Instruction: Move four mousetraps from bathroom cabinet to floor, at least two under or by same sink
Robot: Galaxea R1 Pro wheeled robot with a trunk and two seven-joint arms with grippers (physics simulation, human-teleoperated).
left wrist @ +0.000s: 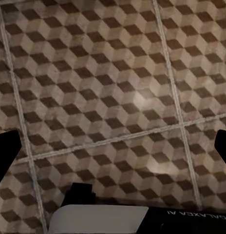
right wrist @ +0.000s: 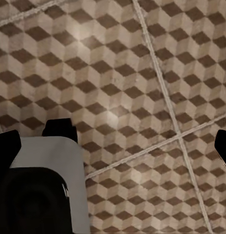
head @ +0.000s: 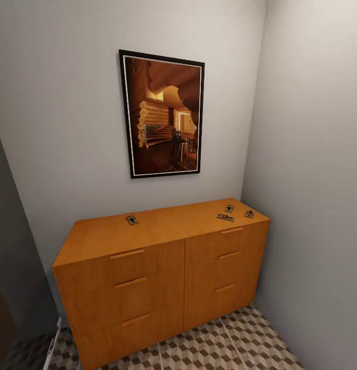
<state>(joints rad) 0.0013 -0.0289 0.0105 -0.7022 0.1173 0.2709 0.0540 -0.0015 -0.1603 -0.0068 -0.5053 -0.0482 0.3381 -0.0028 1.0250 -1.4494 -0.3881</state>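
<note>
Cube-patterned tiles of the bathroom floor [head: 224, 344] lie nearest in the head view, brown, beige and white with pale grout lines, running from 6 o'clock up to the foot of the cabinet [head: 163, 277]. That cabinet is a low, wide orange-brown chest with slim bar handles on its drawer fronts, standing in the corner against the grey back wall [head: 60, 128], its 3 o'clock end close to the side wall [head: 312, 180]. Its flat top is the worktop [head: 173, 226] for the four mousetraps. One mousetrap [head: 131, 220] lies alone toward 10 o'clock of the top, well apart from the rest. The other three cluster at the 2 o'clock end: the rear mousetrap [head: 229, 208], the front mousetrap [head: 225, 217] just beside it, and the corner mousetrap [head: 249, 214] nearest the side wall. Above the cabinet a black-framed picture [head: 163, 115] of a log-walled interior hangs on the back wall. A dark panel [head: 14, 246] closes the view at 9 o'clock.

In the left wrist view the left tool [left wrist: 113, 148] hangs over the same tiled floor [left wrist: 108, 87], its two dark fingertips [left wrist: 6, 153] far apart at either edge with nothing between them; its jaws stand wide. In the right wrist view the right tool [right wrist: 113, 146] likewise shows dark fingertips [right wrist: 7, 146] spread wide and empty over the tiles [right wrist: 142, 73].
</note>
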